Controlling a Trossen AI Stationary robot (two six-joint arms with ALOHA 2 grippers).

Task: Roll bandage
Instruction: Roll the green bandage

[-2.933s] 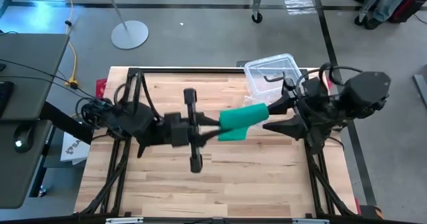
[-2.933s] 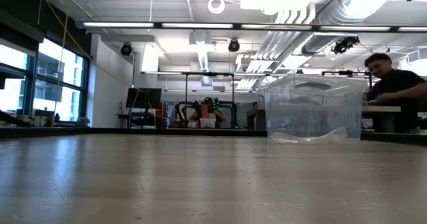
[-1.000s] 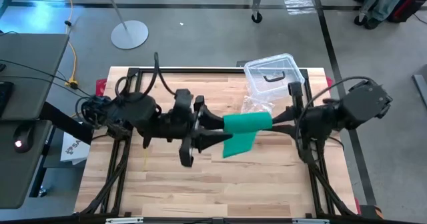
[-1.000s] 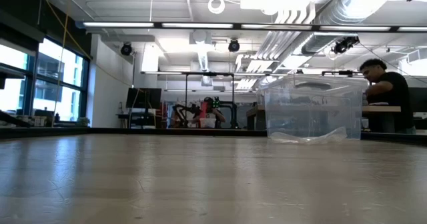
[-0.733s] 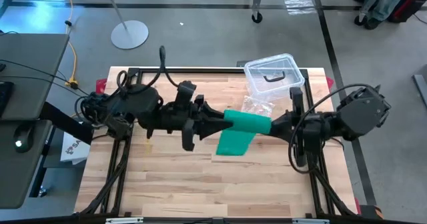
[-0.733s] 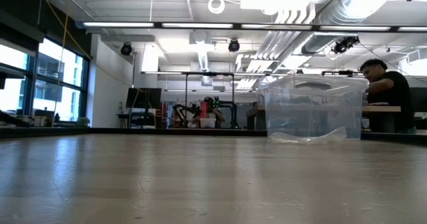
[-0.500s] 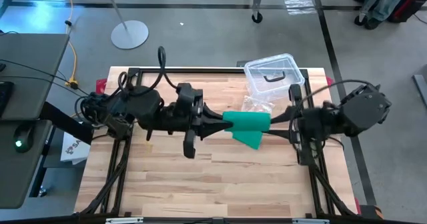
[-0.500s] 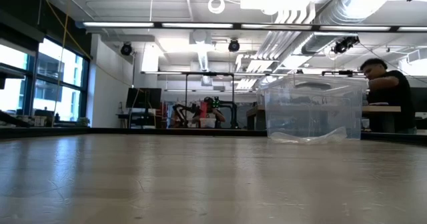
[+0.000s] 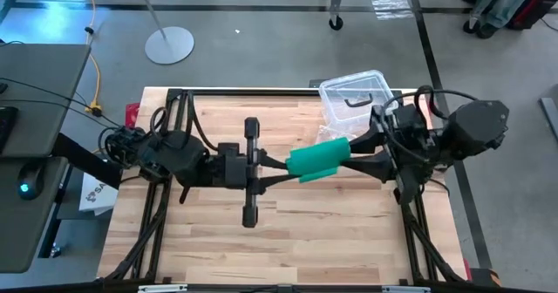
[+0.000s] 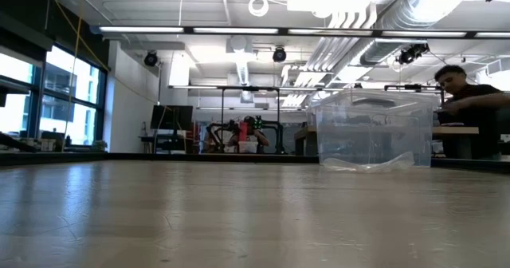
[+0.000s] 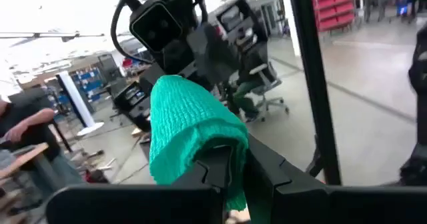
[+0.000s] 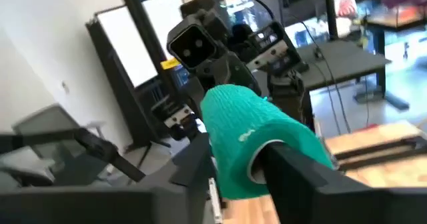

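Note:
The green bandage (image 9: 318, 159) is a thick roll held in the air above the middle of the table, slightly slanted, with a short loose flap under it. My left gripper (image 9: 290, 164) comes level from the table's left and is shut on the roll's left end (image 11: 190, 127). My right gripper (image 9: 351, 153) comes level from the right and stands open at the roll's other end (image 12: 253, 134). The low view shows neither the arms nor the bandage. My left gripper pinches the wall of the roll's left end (image 11: 225, 151) between its two fingers, one of them seemingly inside the roll. The fingers lie level, along the roll's axis. The roll is lifted clear of the table. My right gripper has one finger (image 12: 293, 174) pushed into the hollow of the roll's right end (image 12: 257, 159), level from the table's right. The other finger (image 12: 190, 171) stands outside the roll; whether it touches the roll I cannot tell.
A clear plastic box with a black handle (image 9: 356, 97) stands at the table's far right, with a crinkly clear bag (image 9: 336, 136) lying before it. The wooden table (image 9: 218, 241) runs wide toward the near edge. A person (image 10: 470, 100) sits at a bench beyond the table.
Both wrists have rolled, turning the roll between them. The tail that hung below the roll has been wound onto it; only a short flap is left. My left gripper has shut on the roll's left end, and my right gripper has partly closed.

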